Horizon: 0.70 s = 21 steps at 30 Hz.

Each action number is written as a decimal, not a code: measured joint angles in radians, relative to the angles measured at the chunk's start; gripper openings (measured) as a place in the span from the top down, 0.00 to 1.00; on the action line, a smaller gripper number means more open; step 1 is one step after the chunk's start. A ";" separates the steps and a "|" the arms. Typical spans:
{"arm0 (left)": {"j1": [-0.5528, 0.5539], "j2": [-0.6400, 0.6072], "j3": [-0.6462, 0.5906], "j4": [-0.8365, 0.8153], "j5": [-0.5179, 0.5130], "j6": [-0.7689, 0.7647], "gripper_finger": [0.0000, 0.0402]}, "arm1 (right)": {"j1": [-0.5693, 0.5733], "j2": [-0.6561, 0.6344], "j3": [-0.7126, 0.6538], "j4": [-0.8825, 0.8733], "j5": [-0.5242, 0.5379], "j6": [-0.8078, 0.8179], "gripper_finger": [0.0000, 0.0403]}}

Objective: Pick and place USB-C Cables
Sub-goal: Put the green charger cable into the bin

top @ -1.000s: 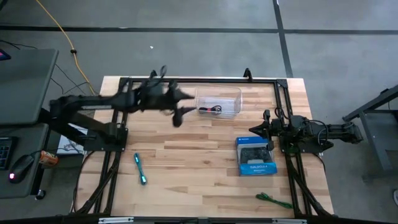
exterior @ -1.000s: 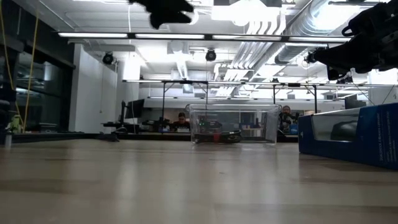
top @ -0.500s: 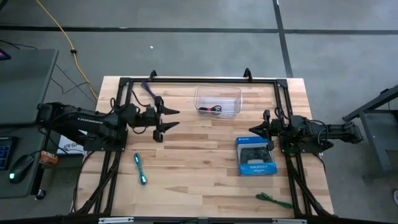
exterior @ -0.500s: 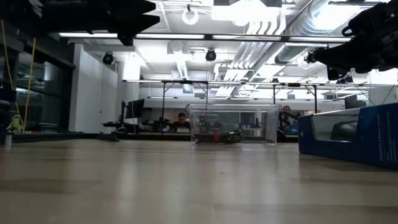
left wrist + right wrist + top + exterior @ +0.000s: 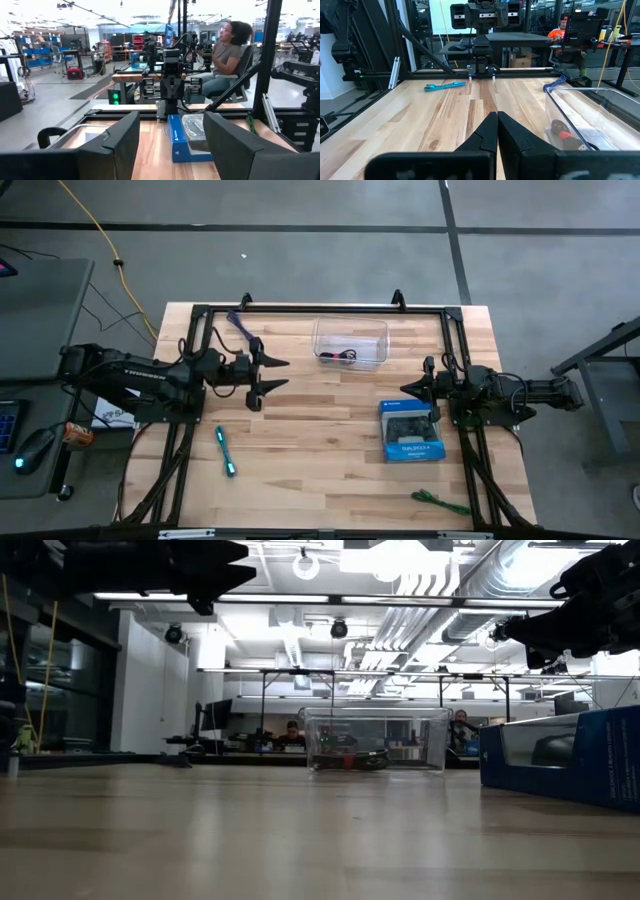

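Observation:
A dark purple cable lies on the wood at the far left, and it also shows in the right wrist view. A black cable with a red band rests inside the clear tub. The cyan cable lies near the left edge, the green cable near the front right. My left gripper hangs open and level over the left half of the table, empty. My right gripper is shut and empty at the right side.
A blue box picturing a controller lies just in front of the right gripper. A black frame runs round the table's edges. A person sits beyond the table in the left wrist view. Bare wood spans the middle.
My left gripper has drawn back from beside the tub toward the table's left edge, come down, and tipped from a downward slant to level, staying open. It has kept still for the last half second. The purple cable, earlier covered by the arm, now shows.

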 joint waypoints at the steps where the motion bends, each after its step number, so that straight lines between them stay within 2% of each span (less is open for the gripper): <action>1: 0.000 0.000 0.000 0.000 0.000 0.000 0.50 | 0.000 0.000 0.000 0.000 0.000 0.000 1.00; 21: 0.000 0.001 0.000 0.001 -0.001 0.000 0.50 | 0.000 0.000 0.000 0.011 0.007 -0.033 1.00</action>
